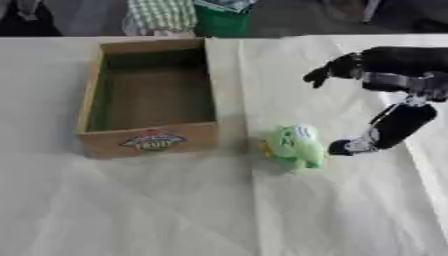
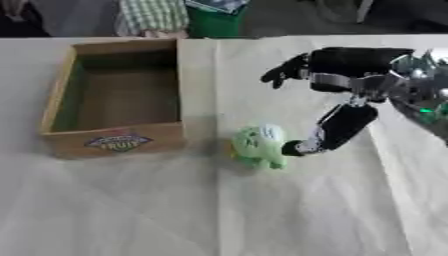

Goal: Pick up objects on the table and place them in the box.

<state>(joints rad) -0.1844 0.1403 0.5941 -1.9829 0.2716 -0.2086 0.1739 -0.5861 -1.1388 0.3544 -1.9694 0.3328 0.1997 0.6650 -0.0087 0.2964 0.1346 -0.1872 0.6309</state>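
Your right hand comes in from the right side, black w/ shiny silver bits at the wrist. Its fingers are spread wide apart, one set reaching up-left, the thumb pointing down. The hand holds nothing. The thumb tip shows up close to the green toy in the picture; can't tell for sure how high it is or whether it's touching the toy or not.

The toy is soft-looking, round & lumpy, light green w/ a bit of yellow on its left side. It sits on the table, near the front right corner of the box but outside it.

The box is brown cardboard, a long rectangle w/ an open top & a colorful sticker on the front wall. Inside looks bare & dark.

The table has a pale, smooth cover w/ creases running front to back. Past the far edge you see a dark floor, a green bin & some checked cloth.
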